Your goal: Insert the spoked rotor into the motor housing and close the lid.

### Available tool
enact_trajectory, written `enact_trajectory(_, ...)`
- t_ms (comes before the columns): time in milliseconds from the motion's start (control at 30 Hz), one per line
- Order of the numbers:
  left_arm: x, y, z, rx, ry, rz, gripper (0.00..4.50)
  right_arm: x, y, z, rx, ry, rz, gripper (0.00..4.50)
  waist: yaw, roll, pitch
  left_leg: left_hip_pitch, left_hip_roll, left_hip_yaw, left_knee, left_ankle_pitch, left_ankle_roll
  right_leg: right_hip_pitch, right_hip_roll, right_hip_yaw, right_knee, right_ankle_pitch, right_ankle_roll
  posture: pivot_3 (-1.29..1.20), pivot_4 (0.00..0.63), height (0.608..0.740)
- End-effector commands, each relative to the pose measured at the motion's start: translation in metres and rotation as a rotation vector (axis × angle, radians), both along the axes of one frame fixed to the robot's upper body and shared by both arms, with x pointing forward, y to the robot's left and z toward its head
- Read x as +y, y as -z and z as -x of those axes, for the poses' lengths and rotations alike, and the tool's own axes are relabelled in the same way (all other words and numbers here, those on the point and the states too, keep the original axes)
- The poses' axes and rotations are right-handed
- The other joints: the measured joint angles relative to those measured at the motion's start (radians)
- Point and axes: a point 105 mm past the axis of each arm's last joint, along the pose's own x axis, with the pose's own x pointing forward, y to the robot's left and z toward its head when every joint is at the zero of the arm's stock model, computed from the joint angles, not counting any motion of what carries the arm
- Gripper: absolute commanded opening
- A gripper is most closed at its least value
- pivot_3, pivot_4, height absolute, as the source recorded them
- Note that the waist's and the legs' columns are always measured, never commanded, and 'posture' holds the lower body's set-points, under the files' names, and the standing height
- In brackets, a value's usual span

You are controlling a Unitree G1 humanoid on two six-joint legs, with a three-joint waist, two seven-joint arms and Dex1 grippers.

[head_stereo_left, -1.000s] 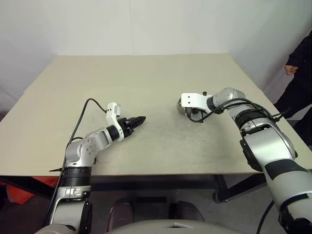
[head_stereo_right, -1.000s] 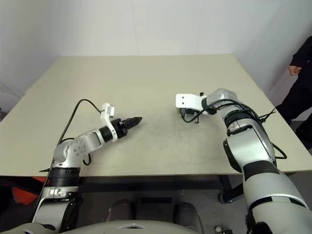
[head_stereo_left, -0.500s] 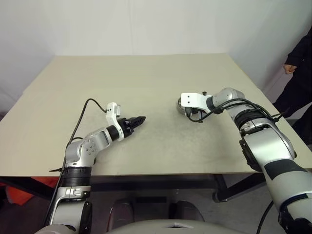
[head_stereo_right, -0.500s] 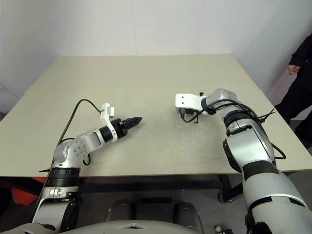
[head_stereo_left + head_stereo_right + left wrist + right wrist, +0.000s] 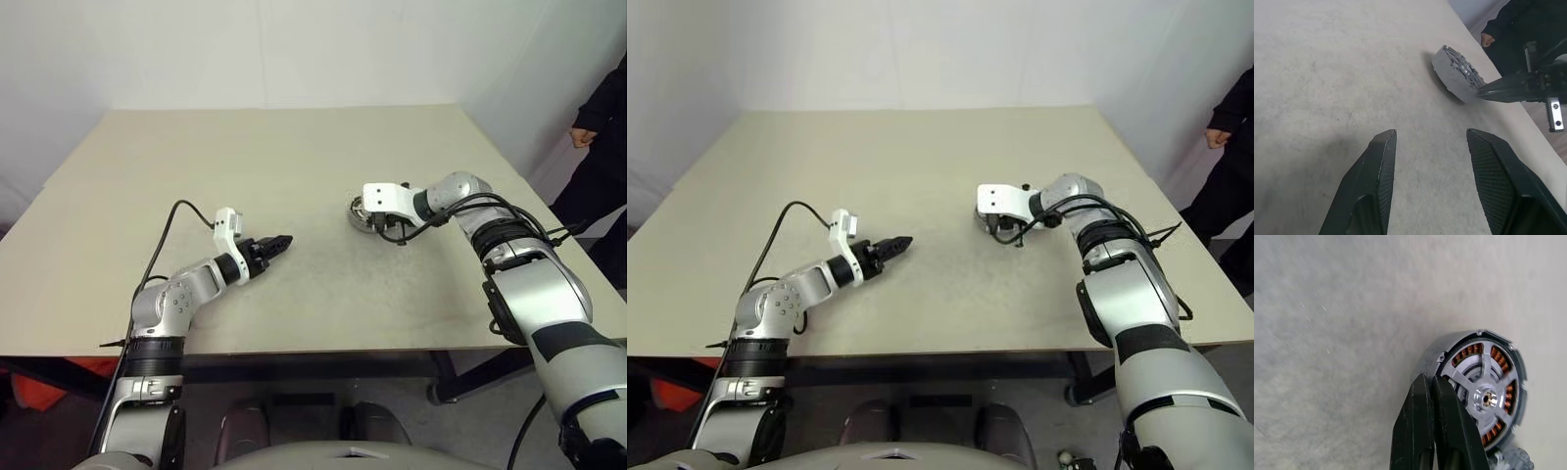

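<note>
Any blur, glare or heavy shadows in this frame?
Right wrist view: table softly blurred, spoked rotor inside the motor housing sharper, small glint on its hub. Left wrist view: own fingers crisp, mild shadow beneath. Eye views: even, diffuse lighting.

spoked rotor [image 5: 1484, 382]: silver-grey spokes and hub, seated flat inside the housing
motor housing [image 5: 1442, 350]: short grey-walled ring, copper windings showing between spokes, resting on the worktop [image 5: 294, 176]

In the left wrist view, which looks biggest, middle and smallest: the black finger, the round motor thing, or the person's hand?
1. Left gripper's finger: biggest, but it is right next to the camera.
2. Motor housing with the spoked rotor inside: middle.
3. Person's hand: smallest, but it is farthest away.
</note>
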Motion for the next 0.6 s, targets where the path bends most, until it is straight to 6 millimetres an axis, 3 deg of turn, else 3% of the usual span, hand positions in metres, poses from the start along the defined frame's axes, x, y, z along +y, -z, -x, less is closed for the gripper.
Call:
enact_trajectory(33, 0.0, -0.013, -0.001, -0.056, -0.002, -0.002, 2.41, 0.018, -0.031, -0.001, -0.086, -0.086, -0.096, 0.1, 0.0, 0.0, 0.0, 0.0, 0.0, 0.0, 0.0, 0.0, 0.0, 0.0, 0.0, 0.0, 0.0, 0.0, 0.0, 0.0, 0.0, 0.74)
enact_trajectory(367, 0.007, -0.015, -0.004, -0.063, -0.015, -0.008, 2.41, 0.05, -0.025, 0.038, -0.039, -0.274, -0.164, 0.1, 0.004, -0.001, 0.0, -0.001, 0.0, 0.0, 0.0, 0.0, 0.0, 0.0, 0.0, 0.0, 0.0, 0.0, 0.0, 0.0, 0.0, 0.74)
enact_trajectory(600, 0.01, -0.016, -0.004, -0.066, -0.021, -0.012, 2.41, 0.061, -0.023, 0.057, -0.016, -0.309, -0.189, 0.1, 0.004, -0.001, 0.0, 0.001, 0.0, 0.0, 0.001, 0.0, 0.0, 0.001, 0.0, 0.0, 0.0, 0.0, 0.0, 0.0, 0.0, 0.74)
